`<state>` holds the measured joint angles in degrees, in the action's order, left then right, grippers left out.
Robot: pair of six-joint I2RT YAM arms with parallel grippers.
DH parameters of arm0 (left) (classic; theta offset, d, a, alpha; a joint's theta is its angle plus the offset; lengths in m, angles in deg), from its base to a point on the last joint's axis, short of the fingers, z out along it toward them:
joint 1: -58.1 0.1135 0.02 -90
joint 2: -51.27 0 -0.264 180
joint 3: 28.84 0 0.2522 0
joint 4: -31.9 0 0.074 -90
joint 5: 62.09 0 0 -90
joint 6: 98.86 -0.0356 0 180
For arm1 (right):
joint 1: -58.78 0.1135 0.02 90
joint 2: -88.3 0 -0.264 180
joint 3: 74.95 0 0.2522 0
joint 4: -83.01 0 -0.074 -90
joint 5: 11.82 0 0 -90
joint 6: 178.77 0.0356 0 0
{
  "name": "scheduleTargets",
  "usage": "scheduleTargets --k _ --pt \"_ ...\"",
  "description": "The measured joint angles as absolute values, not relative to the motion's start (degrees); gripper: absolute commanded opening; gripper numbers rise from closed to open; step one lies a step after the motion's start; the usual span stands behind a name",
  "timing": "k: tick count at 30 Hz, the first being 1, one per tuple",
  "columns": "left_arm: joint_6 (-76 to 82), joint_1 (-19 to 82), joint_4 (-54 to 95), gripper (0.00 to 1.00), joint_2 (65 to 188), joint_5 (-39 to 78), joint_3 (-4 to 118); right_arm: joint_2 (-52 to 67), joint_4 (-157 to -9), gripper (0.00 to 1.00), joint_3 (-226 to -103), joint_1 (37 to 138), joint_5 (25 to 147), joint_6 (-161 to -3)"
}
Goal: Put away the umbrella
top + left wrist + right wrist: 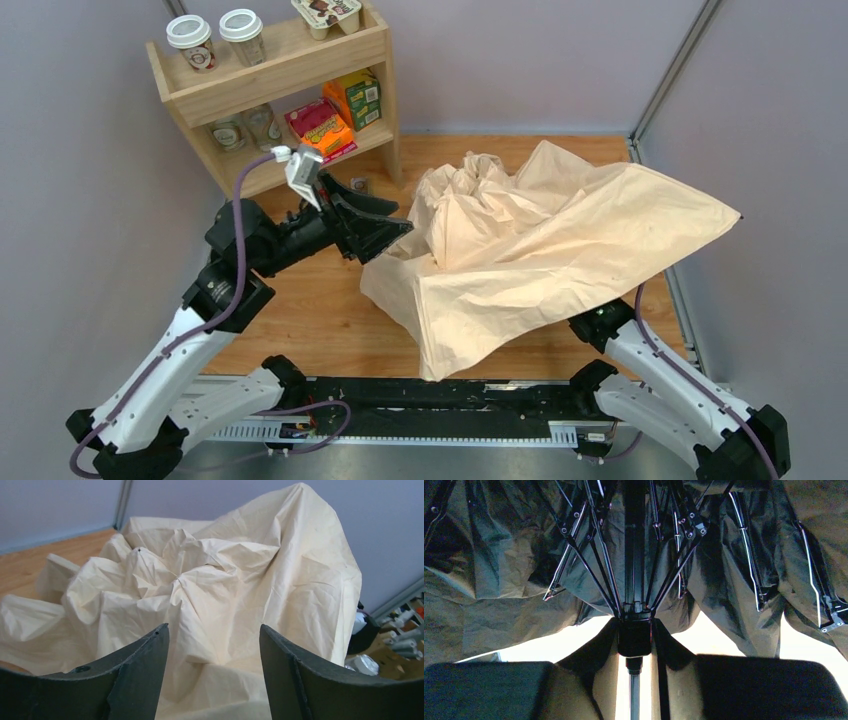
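While the umbrella [560, 240] hangs half-collapsed over the right half of the table [300, 320], I see its beige canopy spreading from the centre out toward 2 o'clock in the top view. It is crumpled near the hub and stretched flatter at its 3 o'clock edge. My left gripper [398, 215] hovers at 9 o'clock of the canopy, just beside the cloth, its jaws spread wide with nothing between them. My right gripper [625, 669] is buried under the canopy. Its wrist view looks up the black shaft [634, 540] toward 12 o'clock, with the ribs [589, 555] fanning out. The shaft runs down between the fingers [489, 690], and they pinch it. A wooden shelf [290, 60] stands at 11 o'clock.
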<state>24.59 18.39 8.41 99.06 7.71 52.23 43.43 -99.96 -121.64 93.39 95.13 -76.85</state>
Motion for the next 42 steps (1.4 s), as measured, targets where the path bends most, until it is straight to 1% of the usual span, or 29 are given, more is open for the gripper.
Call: scheduleTargets --k 2,5,6,9,14,17,21,29,32,42 --pt "25.62 18.39 8.78 0.68 100.46 5.15 51.33 43.0 -102.47 0.0 -119.94 93.37 96.77 -78.23" --pt "26.25 18.39 10.33 0.7 102.62 2.72 49.25 41.6 -102.97 0.0 -119.48 93.39 95.52 -79.41" --pt "26.45 18.39 10.57 0.73 102.43 2.9 47.51 41.34 -103.06 0.0 -119.41 93.42 94.41 -79.72" --pt "26.93 18.44 10.0 0.73 98.67 3.99 43.31 41.38 -104.72 0.0 -118.43 93.42 88.66 -80.81" --pt "27.84 18.44 10.35 0.74 92.94 2.29 43.07 40.37 -106.1 0.0 -118.41 92.3 75.85 -81.97" --pt "29.35 18.41 12.14 0.74 91.48 0.82 42.22 39.54 -106.28 0.0 -118.43 91.34 71.24 -81.97" --pt "31.19 18.41 14.46 0.74 92.79 0.28 39.11 39.04 -106.17 0.0 -118.43 90.99 69.56 -81.94" --pt "32.7 18.41 20.34 0.75 105.49 -1.71 39.4 41.14 -106.06 0.0 -118.41 90.99 72.99 -82.12" --pt "32.78 18.41 21.78 0.75 109.4 -1.87 40.6 42.73 -107.0 0.0 -117.51 90.97 78.74 -82.99" --pt "33.07 17.69 31.55 0.76 115.78 -1.78 42.74 44.05 -111.5 0.0 -114.21 90.92 97.66 -82.05"
